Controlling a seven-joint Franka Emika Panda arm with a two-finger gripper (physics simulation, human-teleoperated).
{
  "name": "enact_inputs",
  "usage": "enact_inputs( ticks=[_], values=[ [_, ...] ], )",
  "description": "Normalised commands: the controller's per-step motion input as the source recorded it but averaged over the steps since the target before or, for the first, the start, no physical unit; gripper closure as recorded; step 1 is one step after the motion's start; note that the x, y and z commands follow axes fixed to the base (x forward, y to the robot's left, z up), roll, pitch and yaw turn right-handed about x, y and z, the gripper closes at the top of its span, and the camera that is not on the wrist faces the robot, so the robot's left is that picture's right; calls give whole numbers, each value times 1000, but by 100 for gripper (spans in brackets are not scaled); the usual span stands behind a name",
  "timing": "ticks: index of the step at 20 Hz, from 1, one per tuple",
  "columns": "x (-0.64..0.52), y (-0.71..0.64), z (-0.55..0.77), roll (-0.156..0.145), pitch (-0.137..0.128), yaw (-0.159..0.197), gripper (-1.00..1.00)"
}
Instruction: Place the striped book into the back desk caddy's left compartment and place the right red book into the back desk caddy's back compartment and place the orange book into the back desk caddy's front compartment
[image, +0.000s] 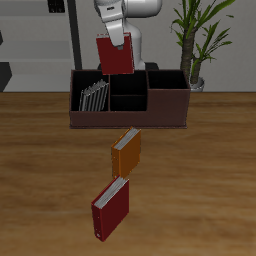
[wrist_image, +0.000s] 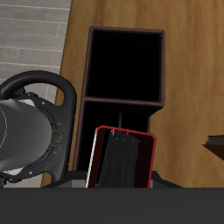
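The striped book already stood in the back desk caddy. Above its rear cells, the gripper pinched the right red book. A good drop needed the book squared over the back compartment, lowered before release. The orange book waited on the table.

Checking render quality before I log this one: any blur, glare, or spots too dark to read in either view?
Exterior view: sharp and evenly lit, with no visible shadows beside the orange book; no glare. Wrist view: also sharp, but the back desk caddy cells render near-black, so their floors are unreadable; the red book held in the end effector is partly hidden by the gripper's dark body.
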Motion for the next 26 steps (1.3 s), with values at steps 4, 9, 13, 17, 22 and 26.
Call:
enact_inputs(
  ticks=[4,9,13,17,22,26],
  values=[
    [-84,69,-67,63,-26,143,100],
    [-18,102,-75,43,17,47,100],
    [-17,108,-34,47,-11,39,100],
    [10,106,-6,36,-9,14,100],
    [-94,100,-33,40,-1,-6,100],
    [-88,143,-39,32,7,-16,100]
  ],
)
